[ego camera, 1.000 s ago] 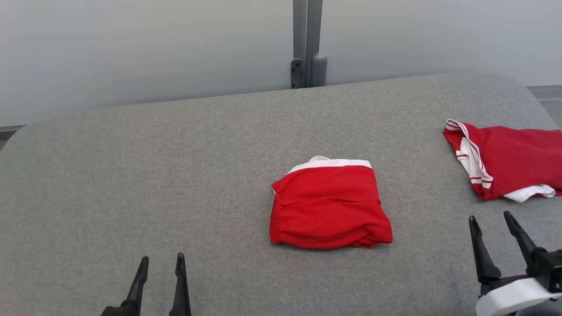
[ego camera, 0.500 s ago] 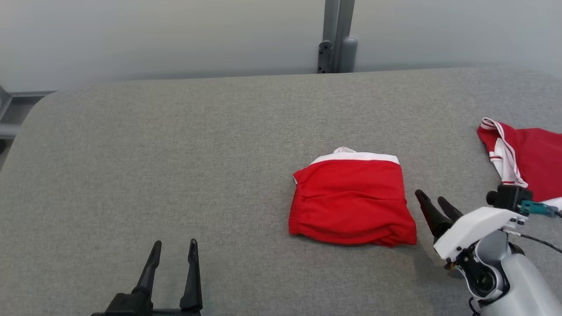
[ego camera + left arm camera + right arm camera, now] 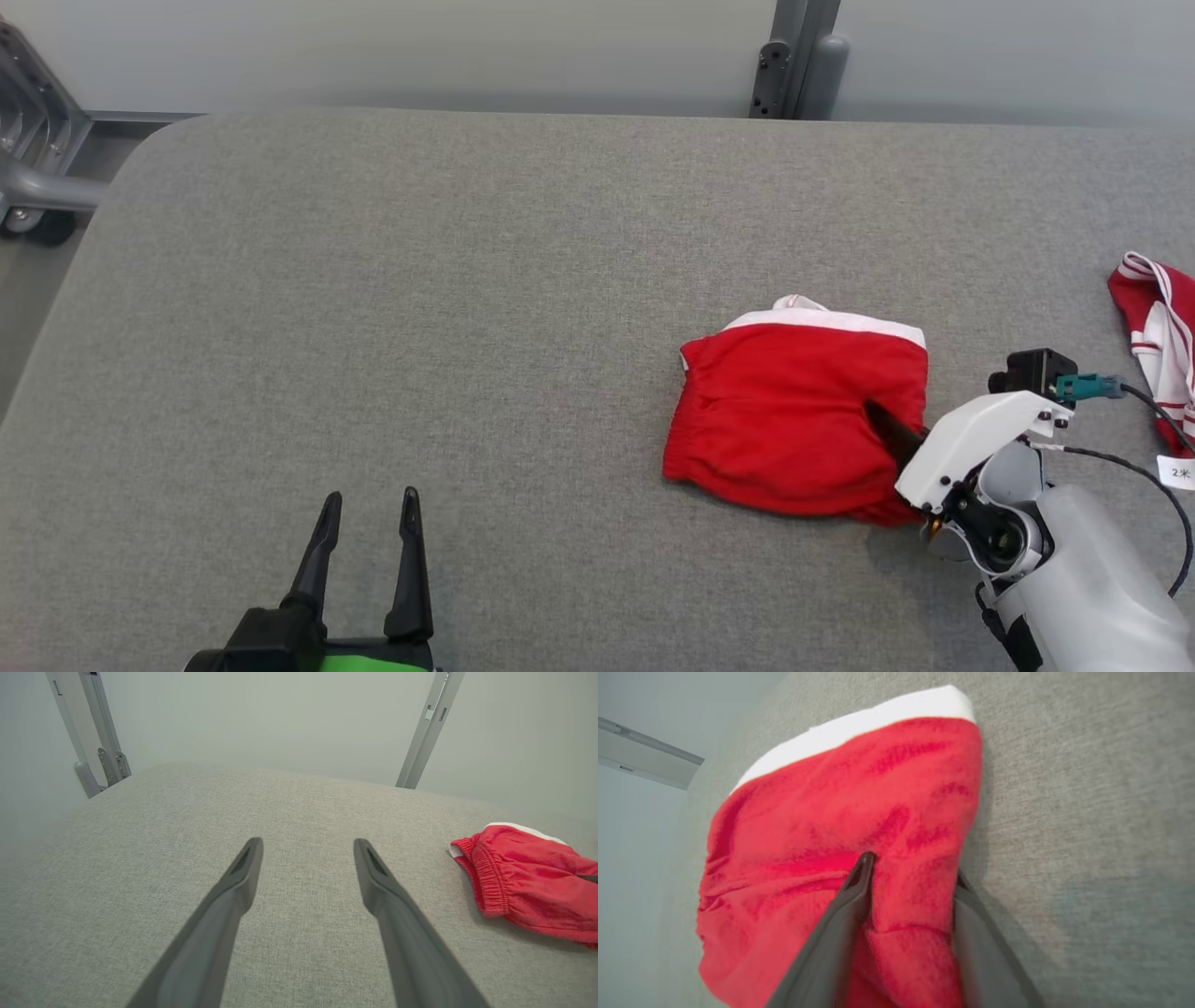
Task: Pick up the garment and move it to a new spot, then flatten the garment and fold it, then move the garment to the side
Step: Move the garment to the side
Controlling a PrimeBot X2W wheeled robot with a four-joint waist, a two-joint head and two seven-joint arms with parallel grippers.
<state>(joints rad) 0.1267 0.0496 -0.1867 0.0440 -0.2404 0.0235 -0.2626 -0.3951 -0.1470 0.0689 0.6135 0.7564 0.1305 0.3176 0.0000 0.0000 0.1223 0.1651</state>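
A: Looking over a grey worktop (image 3: pixel 373 280), stretching from the near edge to the far wall. Finding what on it?

B: Seeing the garment (image 3: pixel 784 411), red with a white band along its far side, lying folded right of centre, toward the near edge.

A: Touching it with what?

B: Watching the right pincer (image 3: pixel 913 868) reaching in at the garment's near right corner, with one dark finger (image 3: pixel 845 905) on top of the red cloth, the other against the cloth's edge, and a fold between them. Failing to tell whether clamping firmly or merely straddling.

A: Checking the left pincer (image 3: pixel 371 495)?

B: Hovering at the near left, fingers spread wide, gripping nothing, well apart from the garment.

A: Noticing anything smaller?

B: Catching another red-and-white cloth (image 3: pixel 1153 345) at the right edge, apart from the garment, and a grey post (image 3: pixel 794 56) beyond the far edge.
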